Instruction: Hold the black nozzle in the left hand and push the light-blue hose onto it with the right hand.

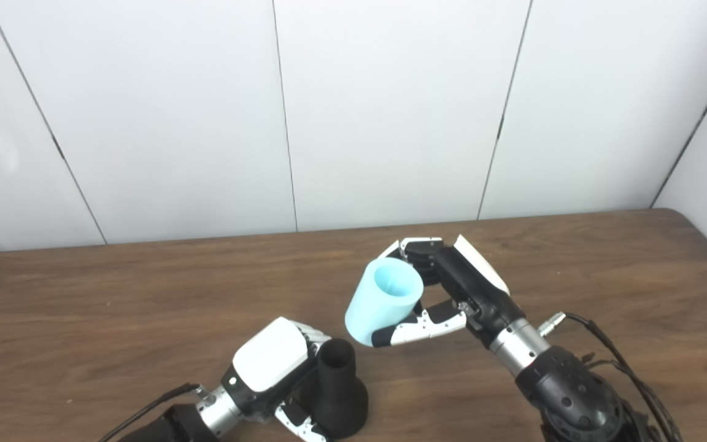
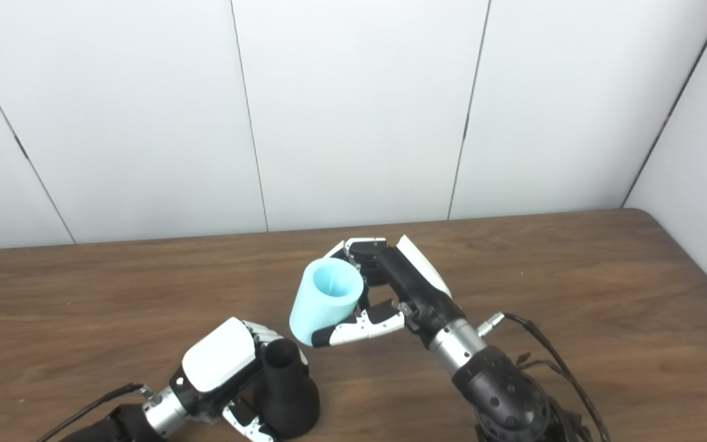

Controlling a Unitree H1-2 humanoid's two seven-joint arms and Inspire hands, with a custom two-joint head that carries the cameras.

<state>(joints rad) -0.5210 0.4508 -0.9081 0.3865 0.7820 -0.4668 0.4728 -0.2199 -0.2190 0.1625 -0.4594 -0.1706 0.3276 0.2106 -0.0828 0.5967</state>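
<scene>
The black nozzle [image 1: 338,393] stands upright on the wooden table [image 1: 83,307] near the front edge, narrow open neck up and wide base down. My left hand [image 1: 270,368] is shut around it from the left, fingers wrapped behind the neck and thumb low at the base. The light-blue hose [image 1: 384,299], a short wide tube, is lifted above the table and tilted, its open mouth facing up and to the right. My right hand [image 1: 445,288] is shut on it, fingers over the far side and thumb under the near side. The hose sits up and right of the nozzle, apart from it.
White wall panels [image 1: 390,110] rise directly behind the table's far edge. The table's rounded right corner [image 1: 685,215] is at the far right. Cables [image 1: 611,350] trail from my right forearm, and another runs from my left wrist.
</scene>
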